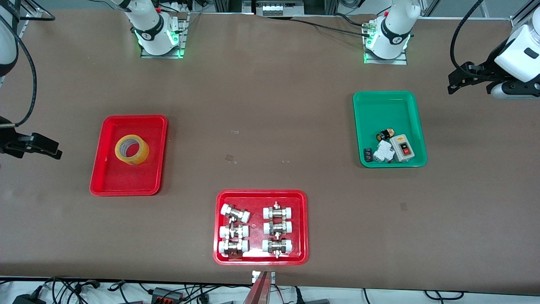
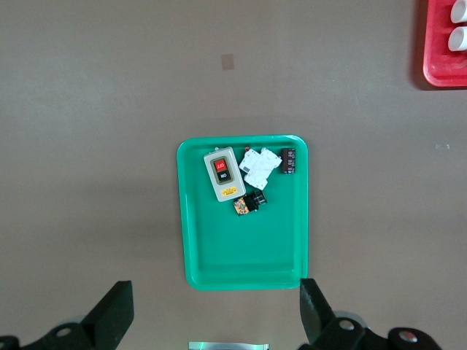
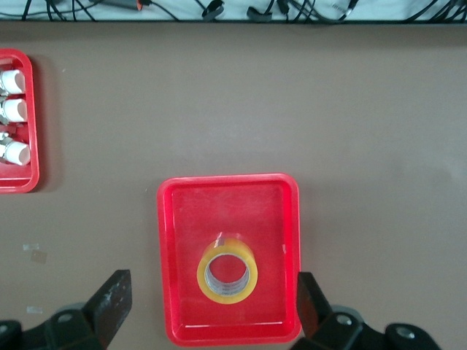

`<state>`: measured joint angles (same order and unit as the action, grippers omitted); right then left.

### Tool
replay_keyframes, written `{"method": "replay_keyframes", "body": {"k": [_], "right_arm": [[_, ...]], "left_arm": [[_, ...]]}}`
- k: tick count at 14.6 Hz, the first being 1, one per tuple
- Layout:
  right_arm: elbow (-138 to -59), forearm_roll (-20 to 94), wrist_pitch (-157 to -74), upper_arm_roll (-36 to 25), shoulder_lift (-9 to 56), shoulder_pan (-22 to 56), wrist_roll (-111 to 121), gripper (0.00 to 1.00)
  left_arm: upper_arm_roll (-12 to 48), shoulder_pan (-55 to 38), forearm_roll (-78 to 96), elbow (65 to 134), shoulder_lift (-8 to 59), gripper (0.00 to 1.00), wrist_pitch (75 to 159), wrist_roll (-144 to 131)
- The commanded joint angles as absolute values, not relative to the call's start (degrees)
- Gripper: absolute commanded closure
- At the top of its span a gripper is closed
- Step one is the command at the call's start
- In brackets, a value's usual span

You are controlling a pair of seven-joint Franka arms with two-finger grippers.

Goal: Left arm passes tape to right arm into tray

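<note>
Looking down from the front view, you find the tape (image 1: pixel 132 150) lying flat inside the red tray (image 1: pixel 128 185) toward the right arm's end of the tabletop (image 1: pixel 270 105), which reads as the task's goal already met (nothing is left in the air to pass). The right pincer (image 1: pixel 42 147) hangs beside that tray and the left pincer (image 1: pixel 468 78) hangs off the green tray (image 1: pixel 390 99); the left arm is still, the right arm is moving. Each arm is cut off by the frame edge, so you get only a dark tip of the right hand here.

In the left wrist view, the left pincer (image 2: pixel 215 313) stands with its fingers wide apart over the green tray (image 2: pixel 244 277), holding nothing. Small switch parts sit in that tray; their labels are too small to read.

In the right wrist view, the right pincer (image 3: pixel 211 313) is likewise spread and empty, directly over the tape (image 3: pixel 227 275) in the red tray (image 3: pixel 228 186). A second red tray of fittings (image 3: pixel 18 182) is clipped at the edge.
</note>
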<state>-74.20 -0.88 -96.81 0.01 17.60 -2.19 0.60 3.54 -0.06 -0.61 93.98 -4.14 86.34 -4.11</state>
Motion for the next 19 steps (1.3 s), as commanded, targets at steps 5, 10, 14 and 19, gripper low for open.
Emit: {"method": "replay_keyframes", "body": {"k": [5, 10, 14, 19], "right_arm": [[-91.89, -1.41, -99.66, -0.09, 4.25, -2.37, 2.90, 0.00], [-101.25, -0.97, -101.61, -0.09, -2.20, -2.46, 2.64, 0.00], [-99.67, -1.32, -97.65, 0.09, -2.46, -2.37, 2.72, 0.00], [-100.20, -0.62, -98.70, -0.26, -2.90, -2.37, 2.55, 0.00]], "left_arm": [[3.60, -0.09, -1.93, 92.81, -3.96, 0.00, 85.26, -3.69], [3.60, 0.00, -1.93, 92.81, -3.96, 0.00, 85.08, -3.60], [3.60, 0.00, -1.93, 92.81, -3.96, 0.00, 85.08, -3.69], [3.60, 0.00, -1.93, 92.81, -3.96, 0.00, 85.08, -3.60]]}}
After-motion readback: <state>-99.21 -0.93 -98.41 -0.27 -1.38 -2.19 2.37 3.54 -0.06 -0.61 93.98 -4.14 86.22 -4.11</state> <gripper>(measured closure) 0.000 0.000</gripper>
